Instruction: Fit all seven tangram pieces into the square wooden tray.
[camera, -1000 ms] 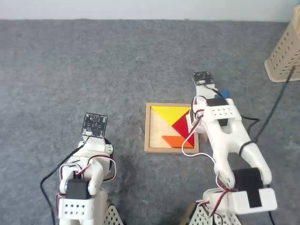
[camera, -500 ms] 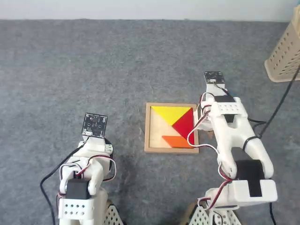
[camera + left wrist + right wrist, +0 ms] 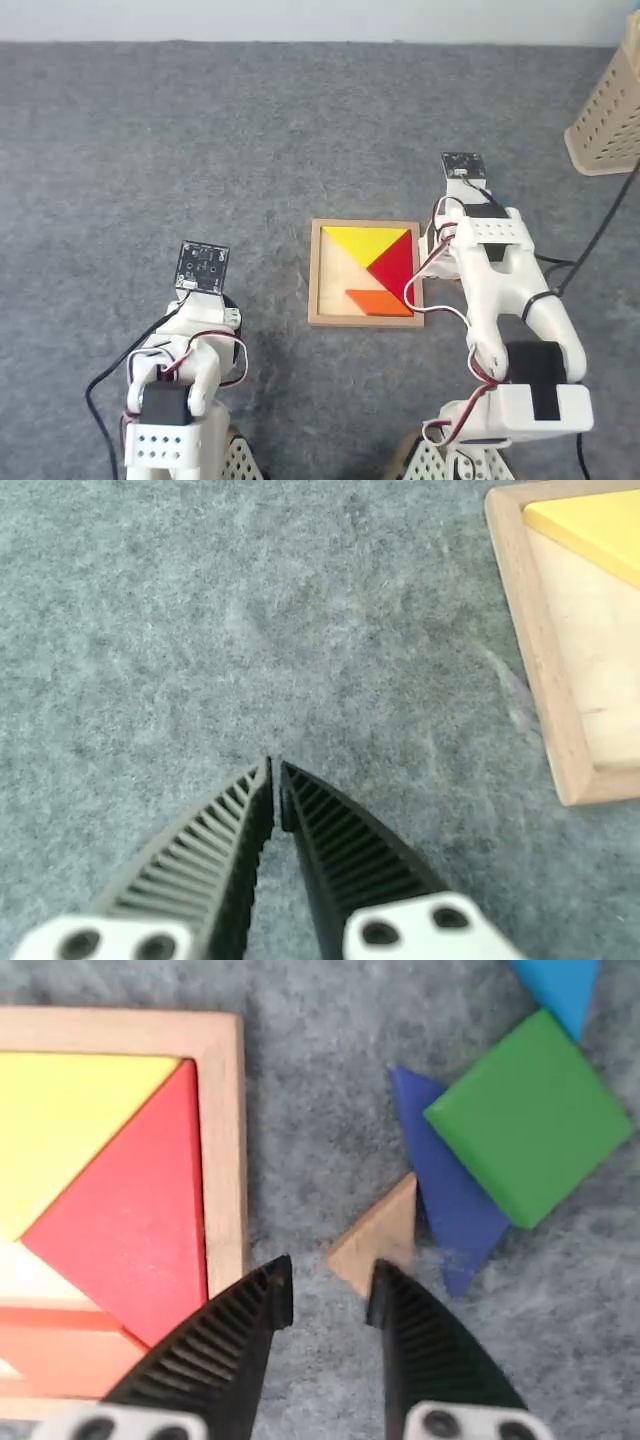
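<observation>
Tangram pieces: three are seated in the square wooden tray [image 3: 222, 1140] and four lie loose on the grey mat [image 3: 200, 130].

1. Right claw [image 3: 328, 1282]. Released; its fingers stand apart with bare mat between the tips.
   - Nearest item: the pale wooden triangle [image 3: 380, 1240], just beyond the tips, on the side of the finger away from the tray. Contact with that finger cannot be confirmed.
   - Next outward: the dark blue piece [image 3: 455, 1220], close against the pale wooden triangle.
   - Beyond it: the green square [image 3: 530, 1115], set against the dark blue piece's far edge.
   - Farthest: the light blue triangle [image 3: 560, 985], just past the green square.
   - On the other finger's side, the tray rim lies just beside the tip. Inside the tray, the orange piece [image 3: 60, 1350] runs alongside that finger, the red triangle [image 3: 130, 1220] sits level with the tip, and the yellow triangle [image 3: 70, 1120] lies beyond the red triangle. Part of the tray floor remains bare wood.

2. Left claw [image 3: 274, 768]. Clenched on nothing, its tips nearly meeting over bare mat.
   - Ahead and off to one side, well apart: a corner of the tray, with the yellow triangle inside it.
</observation>
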{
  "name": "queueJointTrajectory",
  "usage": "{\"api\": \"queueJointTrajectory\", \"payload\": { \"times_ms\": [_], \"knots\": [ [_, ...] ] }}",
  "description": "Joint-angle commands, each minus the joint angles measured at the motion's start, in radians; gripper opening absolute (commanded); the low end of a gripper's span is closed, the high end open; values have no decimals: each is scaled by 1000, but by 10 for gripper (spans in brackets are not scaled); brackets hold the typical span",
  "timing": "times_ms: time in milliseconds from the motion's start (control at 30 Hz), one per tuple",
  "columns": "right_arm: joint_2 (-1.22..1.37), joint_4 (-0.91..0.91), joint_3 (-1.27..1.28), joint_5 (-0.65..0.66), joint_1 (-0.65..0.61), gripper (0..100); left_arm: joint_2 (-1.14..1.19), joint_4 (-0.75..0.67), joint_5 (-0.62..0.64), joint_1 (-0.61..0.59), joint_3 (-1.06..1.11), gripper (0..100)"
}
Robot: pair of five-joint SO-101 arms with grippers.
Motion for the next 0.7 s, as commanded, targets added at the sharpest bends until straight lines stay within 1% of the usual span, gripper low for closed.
{"api": "queueJointTrajectory", "payload": {
  "times_ms": [0, 67, 167, 300, 500, 667],
  "knots": [
    [27, 16, -15, 20, 28, 177, -3, 5, 9, -5, -5, 11],
    [22, 16, -15, 21, 28, 177, -3, 5, 9, -5, -5, 11],
    [19, 16, -23, 71, 28, 177, -3, 5, 9, -5, -5, 11],
    [-30, 16, -35, 91, 28, 177, -3, 5, 9, -5, -5, 11],
    [-48, 5, -35, 219, 30, 177, -3, 5, 9, -5, -5, 11],
    [-15, -5, -35, 233, 30, 177, -3, 5, 9, -5, -5, 11]
  ]
}}
